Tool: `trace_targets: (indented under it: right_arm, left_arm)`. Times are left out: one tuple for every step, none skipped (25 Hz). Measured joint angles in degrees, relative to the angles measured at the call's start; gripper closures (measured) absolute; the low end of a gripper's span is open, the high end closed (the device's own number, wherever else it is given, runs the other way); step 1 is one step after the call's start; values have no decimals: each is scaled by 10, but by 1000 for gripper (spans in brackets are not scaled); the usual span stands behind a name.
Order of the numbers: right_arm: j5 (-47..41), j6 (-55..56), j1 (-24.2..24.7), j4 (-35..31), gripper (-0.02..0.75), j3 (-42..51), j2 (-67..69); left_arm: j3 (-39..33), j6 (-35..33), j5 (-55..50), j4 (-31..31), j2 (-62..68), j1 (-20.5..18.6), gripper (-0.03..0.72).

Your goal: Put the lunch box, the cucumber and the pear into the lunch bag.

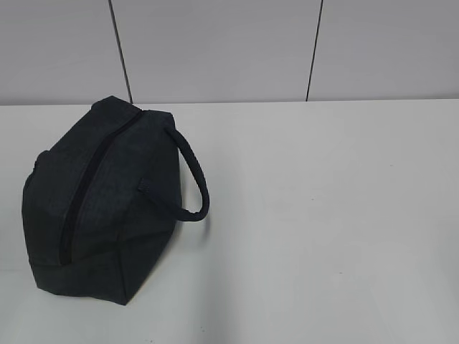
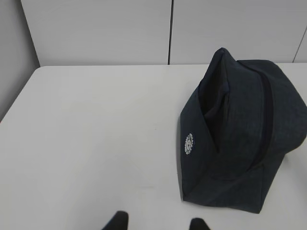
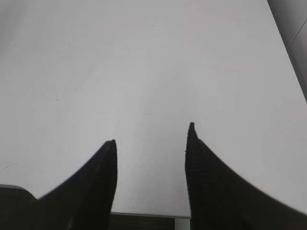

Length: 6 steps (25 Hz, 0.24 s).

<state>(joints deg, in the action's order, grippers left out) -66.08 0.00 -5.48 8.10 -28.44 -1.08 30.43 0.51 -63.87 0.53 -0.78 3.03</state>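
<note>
The dark navy lunch bag (image 1: 100, 201) stands on the left of the white table (image 1: 323, 215), its zipper shut and its looped handle (image 1: 193, 179) hanging to the right. It also shows at the right of the left wrist view (image 2: 235, 139), with a small white round logo on its end. My left gripper (image 2: 157, 223) is open and empty, its fingertips just in view over bare table, left of the bag. My right gripper (image 3: 151, 134) is open and empty over bare table near its front edge. The lunch box, cucumber and pear are out of view. Neither gripper shows in the exterior view.
A grey panelled wall (image 1: 215, 50) runs behind the table. The table's left edge (image 2: 19, 100) shows in the left wrist view, and its right edge (image 3: 288, 48) in the right wrist view.
</note>
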Motion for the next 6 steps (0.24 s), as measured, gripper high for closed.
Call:
trace_targets:
  right_arm:
    - [0,0,0,0,367,0,0]
    - [0,0,0,0,367,0,0]
    - [0,0,0,0,367,0,0]
    - [0,0,0,0,367,0,0]
    - [0,0,0,0,367,0,0]
    - [0,0,0,0,367,0,0]
  left_arm:
    - [0,0,0,0,0,0,447]
    - [0,0,0,0,0,0,447]
    - [0,0,0,0,0,0,447]
    - [0,0,0,0,0,0,447]
    - [0,0,0,0,0,0,447]
    - [0,0,0,0,0,0,447]
